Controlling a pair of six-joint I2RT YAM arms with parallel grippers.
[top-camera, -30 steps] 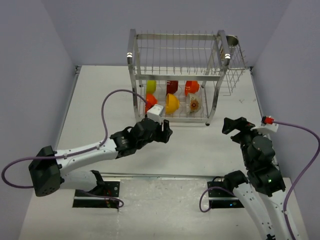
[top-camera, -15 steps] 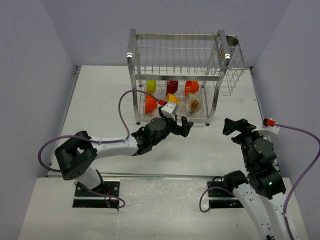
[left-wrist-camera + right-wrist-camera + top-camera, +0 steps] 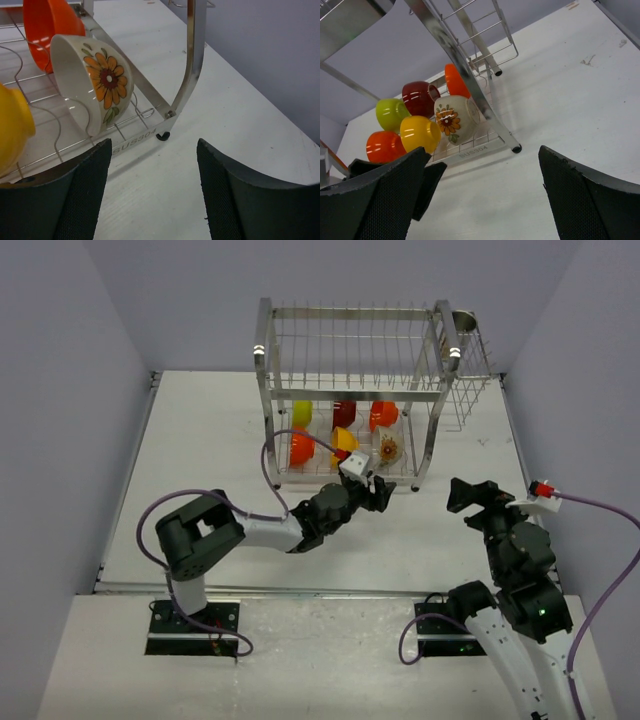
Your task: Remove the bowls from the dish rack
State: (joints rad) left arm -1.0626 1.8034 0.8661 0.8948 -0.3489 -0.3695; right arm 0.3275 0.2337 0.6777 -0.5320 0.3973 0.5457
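The steel dish rack stands at the back of the table. Its lower tier holds the bowls on edge: lime-green, dark red, orange-red, orange, yellow and a white flowered one. My left gripper is open and empty just in front of the rack's front right corner. In the left wrist view the flowered bowl lies up and left of the left gripper. My right gripper hangs open and empty right of the rack, facing the bowls.
A metal cup sits in the wire side basket on the rack's right. The rack's front right post and foot stand close ahead of the left fingers. Grey walls close in both sides.
My left arm has swung right along the rack's front, from the orange bowl's side to the front right corner. The right arm has hardly moved.
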